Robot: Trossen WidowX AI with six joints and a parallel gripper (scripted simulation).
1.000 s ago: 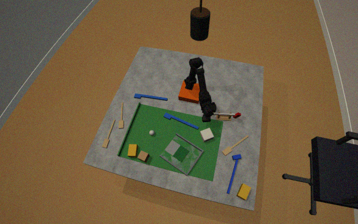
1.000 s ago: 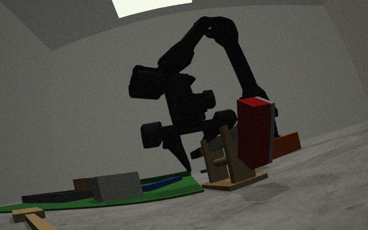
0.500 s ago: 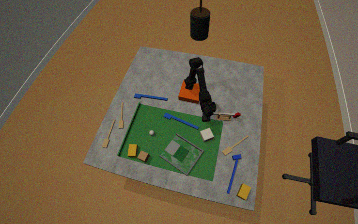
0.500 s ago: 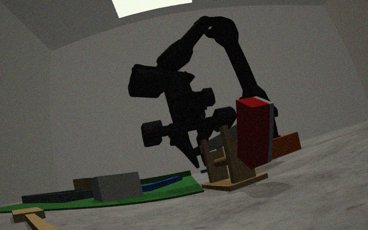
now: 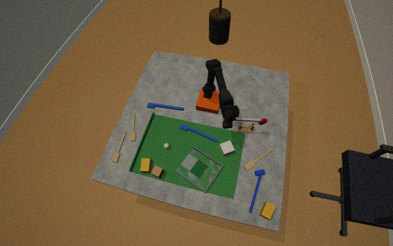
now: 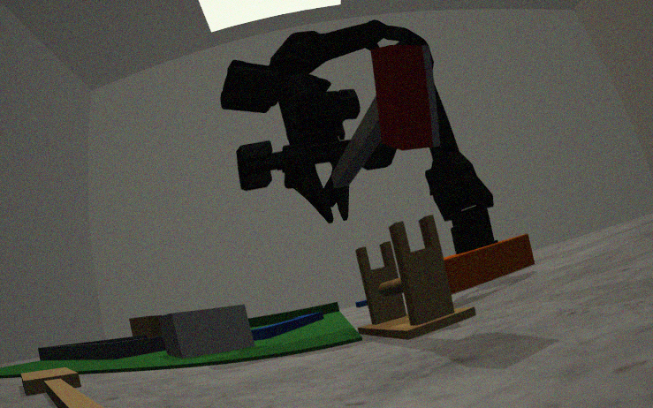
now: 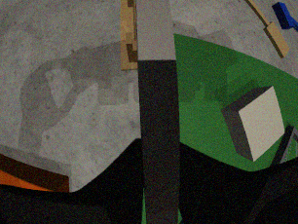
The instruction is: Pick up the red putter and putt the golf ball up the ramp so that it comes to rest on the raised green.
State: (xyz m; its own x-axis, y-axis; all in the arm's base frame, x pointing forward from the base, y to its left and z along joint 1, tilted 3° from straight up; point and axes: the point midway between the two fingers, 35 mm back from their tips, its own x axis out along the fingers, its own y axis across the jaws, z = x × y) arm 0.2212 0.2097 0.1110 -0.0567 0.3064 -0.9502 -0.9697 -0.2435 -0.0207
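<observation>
The red putter's head (image 5: 262,121) (image 6: 404,98) is raised, and its pale shaft (image 7: 157,29) runs back to a dark grip. My gripper (image 6: 337,216) (image 7: 152,144) is shut on that grip, above the wooden rack; the fingertips are hidden in the top view. The rack (image 5: 245,129) (image 6: 425,286) (image 7: 128,41) stands below the shaft, its notches empty. The white golf ball (image 5: 166,145) rests on the green mat (image 5: 152,134) left of the ramp structure. The structure has a grey square (image 5: 188,162), a dark green square (image 5: 198,168) and low grey walls.
A blue putter (image 5: 200,133) and a white block (image 5: 227,147) (image 6: 212,331) (image 7: 262,124) lie on the mat. A yellow block (image 5: 144,164) and brown block (image 5: 157,171) are near its front left. More blue and wooden putters lie around it. A dark rail (image 5: 142,141) edges its left side.
</observation>
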